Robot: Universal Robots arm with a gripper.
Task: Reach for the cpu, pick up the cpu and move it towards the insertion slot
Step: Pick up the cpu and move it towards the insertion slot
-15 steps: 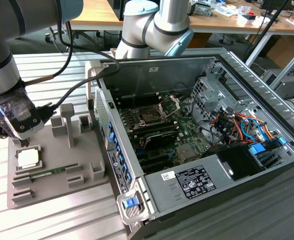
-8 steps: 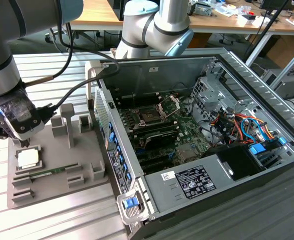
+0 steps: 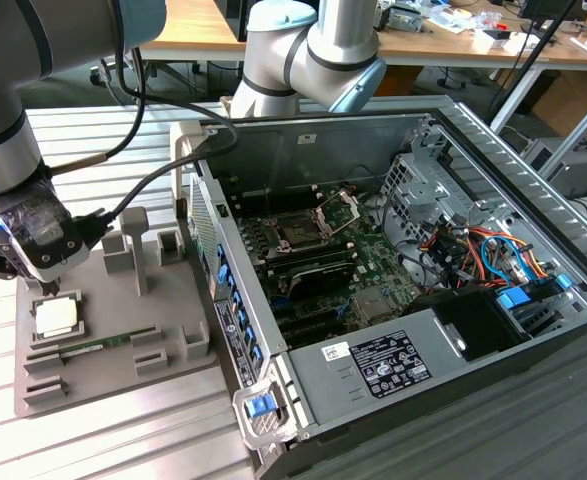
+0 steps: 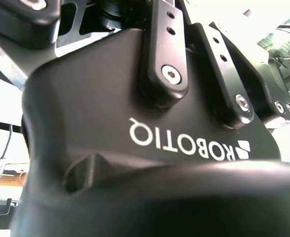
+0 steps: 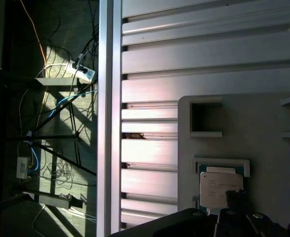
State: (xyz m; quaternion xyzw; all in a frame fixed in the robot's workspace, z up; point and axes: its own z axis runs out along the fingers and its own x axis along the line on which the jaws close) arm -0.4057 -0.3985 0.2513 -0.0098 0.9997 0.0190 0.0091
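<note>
Slatted metal surface [image 3: 123,445] is seen carrying an open computer case [image 3: 303,150] at the exterior view's right and a grey moulded holder [image 3: 103,385] at the exterior view's left. The robot arm [image 3: 318,45] is arched over from the far side, and its hand [image 3: 45,282] is poised just above the left part of the holder. The hand is closed. The insertion slot [image 3: 298,232] is found inside the case on the green board, with a silver frame beside it, well apart from the hand. The cpu [image 3: 56,317] is seated flat in a recess of the holder, just below the hand. In the first wrist view one corner of the cpu [image 5: 220,188] is covered by the hand's dark body.
</note>
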